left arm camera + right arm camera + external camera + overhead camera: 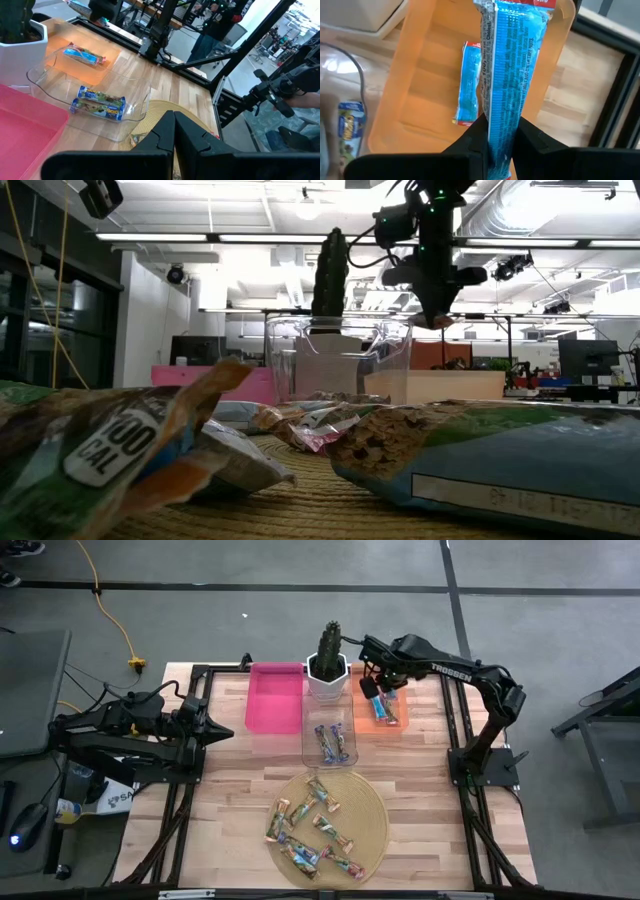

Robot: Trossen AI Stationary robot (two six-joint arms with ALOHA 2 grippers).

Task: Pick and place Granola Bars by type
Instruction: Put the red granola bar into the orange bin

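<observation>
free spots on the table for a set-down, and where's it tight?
Bare wood between the pink bin and the parked left gripper, and right of the woven mat. Crowded: mat piled with bars, clear bin, orange bin under the right gripper.

Bar (512, 75) above bin (427, 90); perhaps one bar (468, 82) inside.

We counted three bins along the upper middle of the overhead frame: one pink bin (275, 697), one clear bin (329, 743) holding two bars, and one orange bin (380, 708) holding one blue bar (468, 82). One more blue bar (509, 65) hung in the right gripper (501, 131), and roughly nine bars lay on the one round woven mat (372, 810) at the lower centre. One potted cactus (328, 662) stood by the bins, and there were two arms.
</observation>
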